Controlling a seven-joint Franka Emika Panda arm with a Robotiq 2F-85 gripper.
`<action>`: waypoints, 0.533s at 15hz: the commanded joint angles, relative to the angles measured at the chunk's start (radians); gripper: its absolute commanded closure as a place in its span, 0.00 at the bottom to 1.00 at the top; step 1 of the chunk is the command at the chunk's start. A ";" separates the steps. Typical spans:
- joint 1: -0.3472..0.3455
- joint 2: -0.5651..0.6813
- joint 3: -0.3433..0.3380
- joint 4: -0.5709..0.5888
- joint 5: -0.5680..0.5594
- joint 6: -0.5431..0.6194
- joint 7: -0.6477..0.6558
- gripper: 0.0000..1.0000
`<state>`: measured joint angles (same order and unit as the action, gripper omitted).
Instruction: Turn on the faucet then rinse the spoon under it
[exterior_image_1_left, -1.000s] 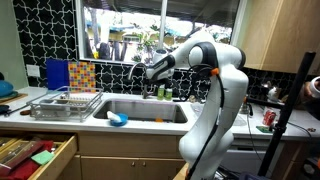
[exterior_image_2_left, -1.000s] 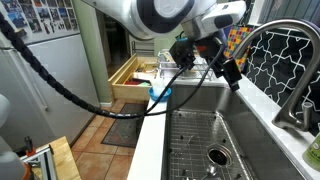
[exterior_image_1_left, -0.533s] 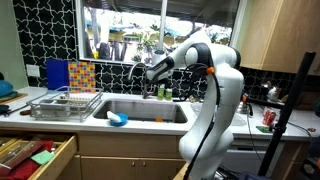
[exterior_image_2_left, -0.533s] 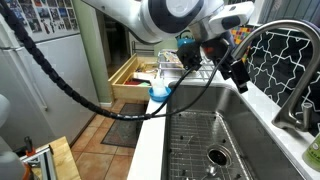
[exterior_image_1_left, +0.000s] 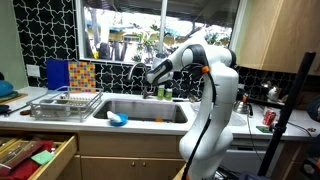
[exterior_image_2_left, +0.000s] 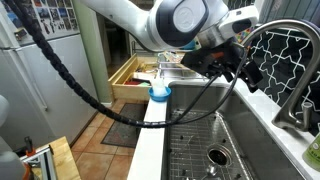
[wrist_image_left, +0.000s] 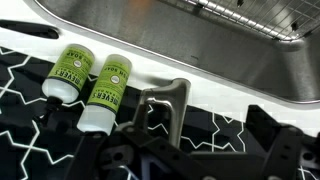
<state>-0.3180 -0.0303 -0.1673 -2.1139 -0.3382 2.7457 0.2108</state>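
Observation:
The faucet (exterior_image_2_left: 277, 38) (exterior_image_1_left: 139, 74) is a grey gooseneck tap that arches over the back of the sink (exterior_image_2_left: 200, 140); it also shows behind the arm. My gripper (exterior_image_2_left: 241, 72) hangs open just in front of the spout, above the sink's back edge. In the wrist view the grey metal faucet (wrist_image_left: 166, 104) stands between my spread fingers, nearer the left one (wrist_image_left: 112, 158), and the gripper (wrist_image_left: 195, 150) holds nothing. I cannot make out the spoon in any view.
Two green soap bottles (wrist_image_left: 88, 82) stand on the back ledge beside the tap. A blue bowl-like item (exterior_image_1_left: 118, 119) sits on the sink's front rim. A dish rack (exterior_image_1_left: 65, 103) is beside the sink, a drawer (exterior_image_1_left: 35, 155) stands open below, and a red can (exterior_image_1_left: 267, 118) sits by the kettle.
My gripper has moved across the sink toward the back wall and closer to the faucet. Its jaws have stayed open.

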 joint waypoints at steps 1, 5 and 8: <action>0.013 0.120 -0.049 0.082 -0.010 0.098 -0.170 0.00; -0.010 0.249 -0.082 0.210 -0.133 0.111 -0.099 0.00; -0.006 0.235 -0.092 0.196 -0.156 0.122 -0.077 0.00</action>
<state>-0.3242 0.2077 -0.2607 -1.9149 -0.4986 2.8701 0.1375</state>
